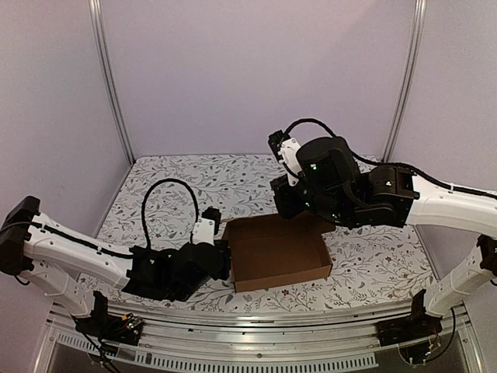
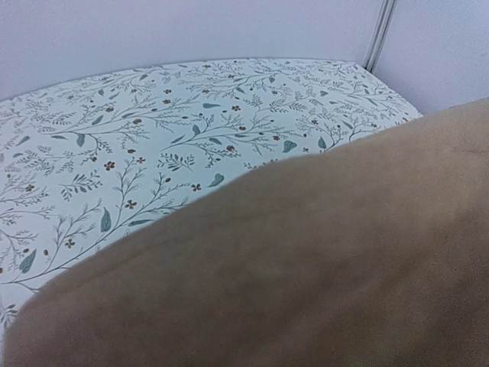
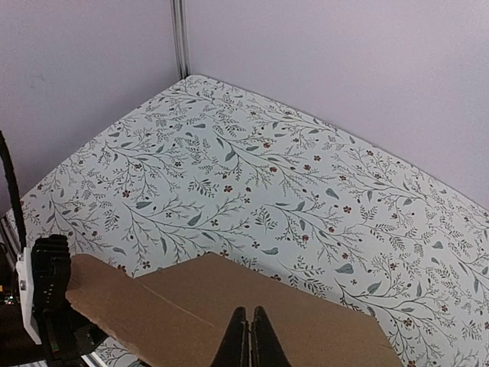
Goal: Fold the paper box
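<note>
Cardboard is mid-fold: at 8 o'clock the left gripper (image 1: 223, 260) sits shut against the left wall of the paper box (image 1: 279, 252), an open tray at mid-table. At 12 o'clock the right gripper (image 3: 250, 325), fingers pressed together, hovers above the far wall. That wall probably needs folding inward next.
</note>
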Robot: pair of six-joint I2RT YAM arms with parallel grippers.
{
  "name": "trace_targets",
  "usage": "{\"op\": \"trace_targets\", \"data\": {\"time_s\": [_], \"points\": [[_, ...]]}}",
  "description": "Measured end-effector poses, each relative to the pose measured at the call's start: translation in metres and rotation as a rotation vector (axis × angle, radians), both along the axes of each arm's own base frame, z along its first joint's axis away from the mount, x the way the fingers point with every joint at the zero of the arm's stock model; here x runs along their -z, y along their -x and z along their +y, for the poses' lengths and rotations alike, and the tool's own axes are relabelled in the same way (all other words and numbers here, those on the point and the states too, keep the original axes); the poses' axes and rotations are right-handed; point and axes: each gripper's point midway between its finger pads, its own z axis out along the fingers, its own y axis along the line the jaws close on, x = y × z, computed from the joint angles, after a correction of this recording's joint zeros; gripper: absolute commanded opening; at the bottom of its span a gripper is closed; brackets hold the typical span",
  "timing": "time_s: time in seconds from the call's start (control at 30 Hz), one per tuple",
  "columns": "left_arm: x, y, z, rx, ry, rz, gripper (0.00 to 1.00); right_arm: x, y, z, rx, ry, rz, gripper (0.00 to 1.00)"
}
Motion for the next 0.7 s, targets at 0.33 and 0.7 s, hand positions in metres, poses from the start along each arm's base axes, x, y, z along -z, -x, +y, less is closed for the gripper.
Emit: {"op": "trace_targets", "data": {"time_s": [0.33,0.7], "points": [[0.001,0.001,0.000,0.006,-0.014,0.002,0.09,0.065,-0.009,0.002,0.036,0.048,0.088,0.00],[0.058,0.034,0.000,0.178,-0.223,0.179,0.49,0.123,-0.005,0.002,0.054,0.080,0.174,0.00]]}}
